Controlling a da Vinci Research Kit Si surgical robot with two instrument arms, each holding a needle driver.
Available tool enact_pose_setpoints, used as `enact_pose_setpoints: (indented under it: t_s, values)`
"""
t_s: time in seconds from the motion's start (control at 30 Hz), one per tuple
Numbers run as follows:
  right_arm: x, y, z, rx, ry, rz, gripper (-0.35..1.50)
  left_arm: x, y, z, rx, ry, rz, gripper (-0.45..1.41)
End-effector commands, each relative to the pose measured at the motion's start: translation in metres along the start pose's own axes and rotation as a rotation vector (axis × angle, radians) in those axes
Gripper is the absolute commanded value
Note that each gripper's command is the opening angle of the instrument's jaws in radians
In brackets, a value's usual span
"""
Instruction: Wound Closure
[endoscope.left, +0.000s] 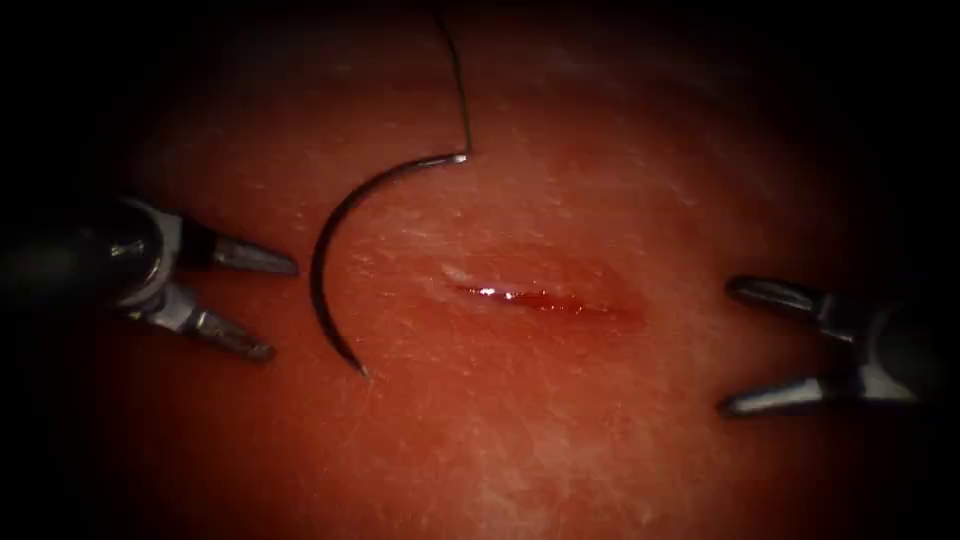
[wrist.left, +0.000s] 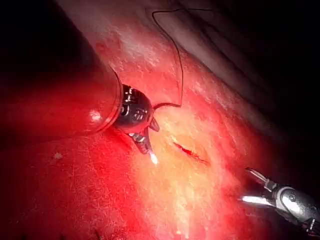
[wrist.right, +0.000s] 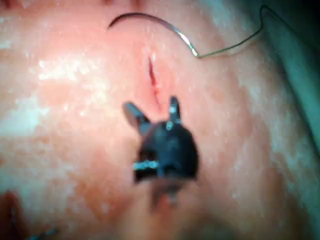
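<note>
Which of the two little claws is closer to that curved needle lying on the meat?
The left one. The left tool sits open just left of the needle, which lies loose on the tissue. The right tool, also open, is across the cut.

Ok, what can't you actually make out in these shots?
- Thread: its far end, cut off by the endoscope view's top edge.
- Needle lying loose left of the cut: whether its tip pricks the tissue, too small.
- Cut's depth: hidden by red fluid.
</note>
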Motion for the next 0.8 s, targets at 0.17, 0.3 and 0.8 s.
enact_pose_setpoints:
  t_s: [0.17,0.3,0.8]
  values:
    - [-0.0004,-0.0001,0.0009,0.004,0.003,-0.002,1.14,0.0005,-0.0017,0.0013,-0.014,-0.018,0.016,0.62]
    - [-0.0005,-0.0002,0.0010,0.007,0.004,-0.003,1.13,0.0009,-0.0019,0.0019,-0.035,-0.047,0.038,0.62]
    - [-0.0013,-0.0003,0.0019,0.010,0.002,-0.011,1.11,0.0006,-0.0022,0.0036,-0.161,-0.144,0.108,0.63]
